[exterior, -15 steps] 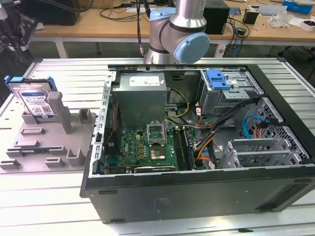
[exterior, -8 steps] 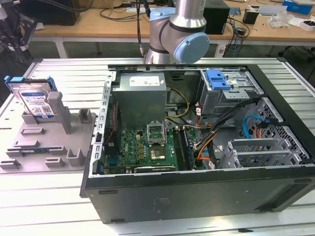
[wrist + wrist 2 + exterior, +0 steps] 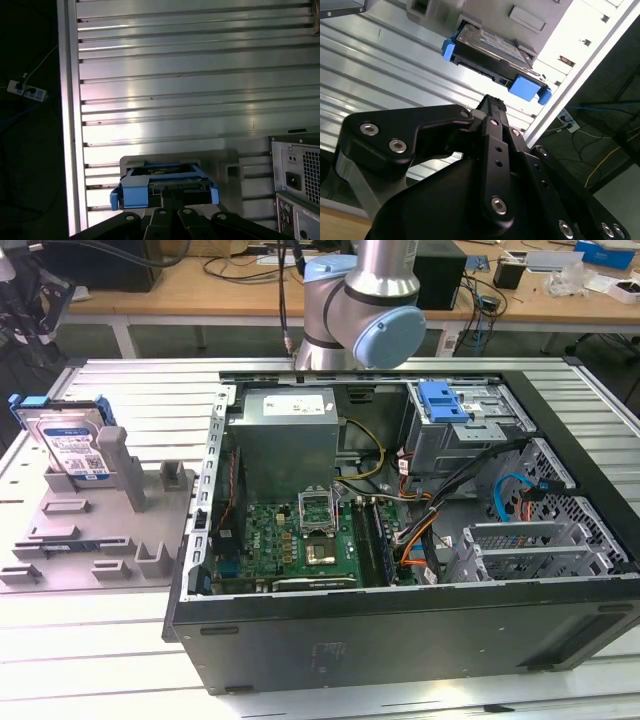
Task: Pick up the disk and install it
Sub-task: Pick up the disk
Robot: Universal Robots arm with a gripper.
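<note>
You see disk (image 3: 75, 440) upright in grey holder (image 3: 150, 540), beside open computer case (image 3: 400, 635). Your 1 gripper (image 3: 490, 102) near disk, not touching; jaws look pressed together, empty.

Hovers on silver-and-blue jointed metal arm (image 3: 365, 295), black two-fingered metal claw (image 3: 167, 199) pinched together, gripping nothing.

Exterior view: placed off the arm (image 3: 365, 300), high up, looking down at middle range over the open computer case (image 3: 400, 540) and the grey stand (image 3: 110, 530) beside it. Both wrist views: fixed behind the gripper (image 3: 492, 102) (image 3: 167, 199), looking forward past the jaws, each from a different side. Shared by all three: the disk (image 3: 75, 445) (image 3: 492, 47) (image 3: 165, 180) ahead of the jaws, and the ribbed metal table (image 3: 130, 390) around it.
</note>
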